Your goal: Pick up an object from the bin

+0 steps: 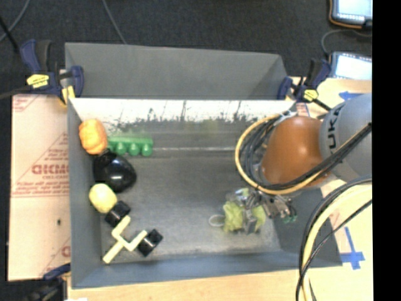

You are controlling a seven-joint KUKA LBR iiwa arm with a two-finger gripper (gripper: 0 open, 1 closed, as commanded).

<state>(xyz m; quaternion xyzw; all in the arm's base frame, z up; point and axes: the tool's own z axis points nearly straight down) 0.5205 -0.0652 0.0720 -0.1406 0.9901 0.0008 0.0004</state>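
My gripper [254, 211] is low in the bin's near right part, under the orange dome. Right at its tips lies a crumpled yellow-green soft thing [235, 218] with a pale loop at its left. The fingers sit on or around that thing, and it hides how they stand.
Along the bin's left wall lie an orange-yellow ball [93, 136], a green ribbed piece [130, 147], a black rounded lump [114, 173], a yellow ball on a black base [104, 199] and a cream cross-shaped part with black ends [128, 240].
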